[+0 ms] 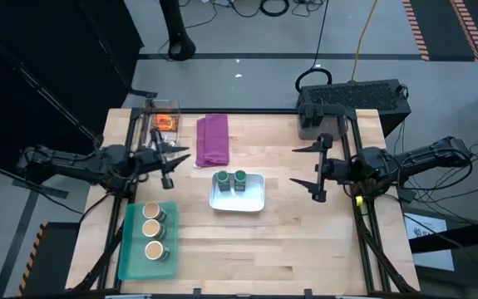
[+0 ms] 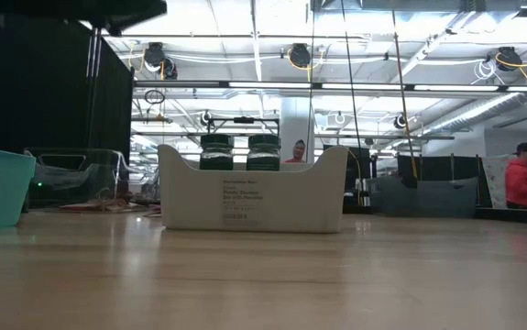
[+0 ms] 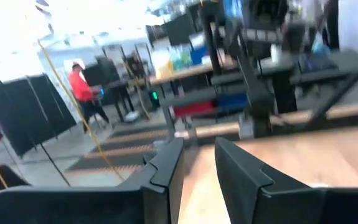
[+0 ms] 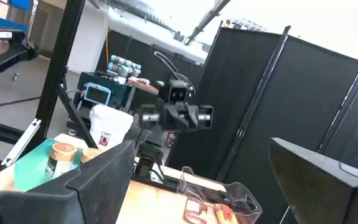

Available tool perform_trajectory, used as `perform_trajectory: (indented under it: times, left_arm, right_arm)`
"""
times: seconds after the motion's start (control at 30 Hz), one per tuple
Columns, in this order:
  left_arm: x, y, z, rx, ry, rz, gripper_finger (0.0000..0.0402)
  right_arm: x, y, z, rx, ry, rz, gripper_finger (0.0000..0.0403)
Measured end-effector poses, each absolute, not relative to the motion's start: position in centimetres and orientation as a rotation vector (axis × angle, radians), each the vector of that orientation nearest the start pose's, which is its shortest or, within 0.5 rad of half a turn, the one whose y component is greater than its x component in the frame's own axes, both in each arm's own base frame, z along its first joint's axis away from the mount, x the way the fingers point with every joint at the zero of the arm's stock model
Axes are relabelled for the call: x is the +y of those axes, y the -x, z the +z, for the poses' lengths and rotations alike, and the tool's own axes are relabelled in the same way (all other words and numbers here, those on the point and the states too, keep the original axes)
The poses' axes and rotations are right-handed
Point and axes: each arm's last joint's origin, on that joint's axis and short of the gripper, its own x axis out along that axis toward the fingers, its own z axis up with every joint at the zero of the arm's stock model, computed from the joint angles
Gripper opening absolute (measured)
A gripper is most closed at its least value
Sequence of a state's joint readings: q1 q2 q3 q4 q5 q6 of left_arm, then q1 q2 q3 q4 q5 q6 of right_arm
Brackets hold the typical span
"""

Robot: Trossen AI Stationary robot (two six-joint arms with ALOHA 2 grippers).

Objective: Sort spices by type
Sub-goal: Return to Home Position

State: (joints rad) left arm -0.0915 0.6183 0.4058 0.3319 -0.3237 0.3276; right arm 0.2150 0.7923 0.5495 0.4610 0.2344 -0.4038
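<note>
Spice jars (image 1: 239, 179) sat sorted in bins (image 1: 256, 203); left gripper (image 1: 176, 166) hung mostly shut, right gripper (image 1: 299, 167) open, both empty; only homing seemingly remained.

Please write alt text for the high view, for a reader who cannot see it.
A white bin in the middle of the table holds two green-lidded jars; a blue bin holds three tan-lidded jars. The left gripper, mostly shut, and right gripper, open, hang at either side.

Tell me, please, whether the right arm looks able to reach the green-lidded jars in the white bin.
Probably yes. The right gripper hovers beside the white bin, fingers open, with nothing standing between them; the green-lidded jars stand upright and uncovered.
</note>
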Motion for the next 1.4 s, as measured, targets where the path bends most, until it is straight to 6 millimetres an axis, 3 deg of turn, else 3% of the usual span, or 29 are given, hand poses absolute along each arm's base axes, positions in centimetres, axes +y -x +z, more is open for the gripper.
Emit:
perform_trajectory:
  times: [0.37,0.57,0.8,1.17,1.4]
  left_arm:
    - [-0.8,-10.3,28.4,-0.144,-0.212,0.171,0.0097]
    - [-0.7,-8.9,28.2,-0.137,-0.194,0.147,0.0097]
    - [-0.6,-8.3,27.6,-0.116,-0.180,0.146,0.0097]
    - [-0.8,-9.3,24.0,-0.111,-0.179,0.164,0.0097]
    - [-0.8,-9.4,22.9,-0.094,-0.159,0.164,0.0097]
  right_arm:
    - [2.6,-15.2,31.9,-0.202,0.329,-0.059,0.0352]
    - [2.4,-14.0,32.4,-0.236,0.324,-0.065,0.0352]
    - [2.1,-12.7,32.5,-0.236,0.317,-0.064,0.0352]
    - [1.6,-10.6,33.1,-0.287,0.315,-0.078,0.0352]
    - [1.3,-9.4,33.1,-0.302,0.292,-0.083,0.0352]
